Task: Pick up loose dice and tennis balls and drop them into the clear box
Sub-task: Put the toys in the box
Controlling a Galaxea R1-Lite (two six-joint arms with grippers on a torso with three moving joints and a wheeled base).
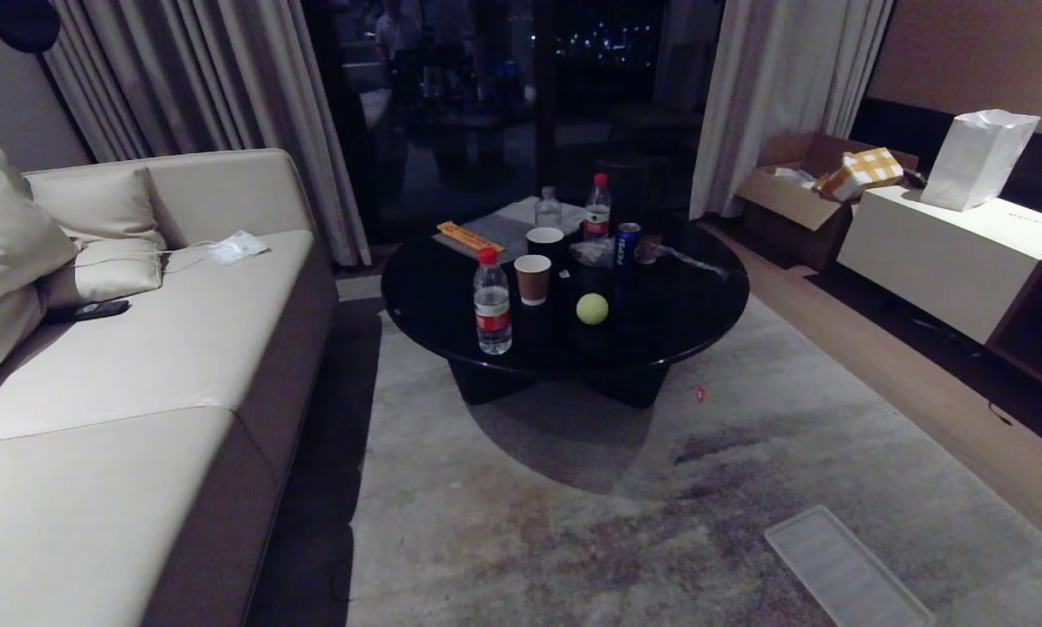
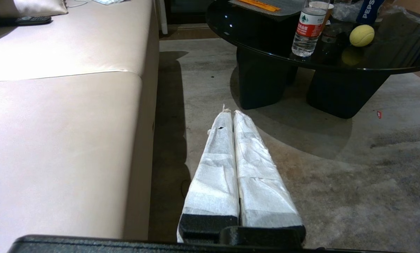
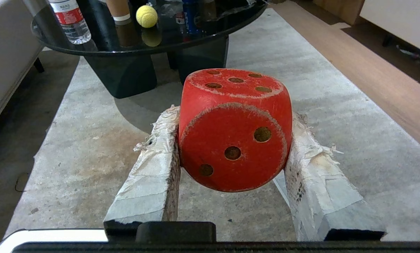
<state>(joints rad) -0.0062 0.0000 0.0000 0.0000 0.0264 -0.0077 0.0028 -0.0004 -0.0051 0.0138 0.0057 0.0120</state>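
Red die (image 3: 234, 130), clamped between the two tape-wrapped fingers (image 3: 150, 168) of the right gripper (image 3: 231, 123) at the centre of the right wrist view; its three-pip face turns toward the camera and a five-pip face lies on top. The fingers stand about half apart, one pressed against each side of the die, which hangs clear of the grey rug (image 3: 90, 140) below.

Left gripper (image 2: 230, 112), lower centre of the left wrist view: its white-wrapped fingers (image 2: 213, 168) lie pressed together along their length and hold nothing. It hangs over the rug, beside the front edge of the beige sofa (image 2: 62, 116) that fills the left half of that frame.

Tennis ball (image 1: 592, 308), centre of the head view: it rests on the round black counter (image 1: 678, 322), near the front edge, apart from both grippers. Left of the ball stand a brown paper cup (image 1: 532, 279) and a water bottle (image 1: 492, 300) with a red cap and red label. Behind them, toward the top of the frame, stand a dark cup (image 1: 544, 241), two more bottles (image 1: 598, 207), a blue drink can (image 1: 628, 244) and an orange strip lying on a grey sheet.

Ribbed translucent panel (image 1: 843, 566), lower right of the head view, flat on the rug. A small red scrap (image 1: 700, 394) lies on the rug just right of the counter's base. At the right edge stand a white cabinet (image 1: 948, 261) bearing a white paper bag (image 1: 978, 157) and an open cardboard carton (image 1: 800, 196). Neither arm shows in the head view, nor does the clear box in any view.
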